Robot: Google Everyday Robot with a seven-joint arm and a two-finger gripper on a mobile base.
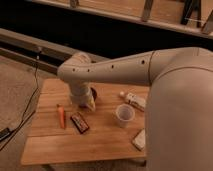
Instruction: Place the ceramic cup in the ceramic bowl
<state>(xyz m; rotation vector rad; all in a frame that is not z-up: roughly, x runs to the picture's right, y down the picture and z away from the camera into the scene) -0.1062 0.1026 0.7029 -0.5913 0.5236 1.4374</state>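
Wooden table (pixel 100 142) on pale floor (pixel 17 85); pincer (pixel 88 103) at ceramic bowl (pixel 94 92)

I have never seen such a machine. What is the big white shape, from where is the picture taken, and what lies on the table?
That is a robot's arm, reaching from the right over a wooden table. The one camera looks down on it; its mount is unknown. At the arm's end the pincer is low by a dark bowl, partly hidden. The pale cup stands free, not held. Also there: an orange stick, a dark bar, a white bottle.
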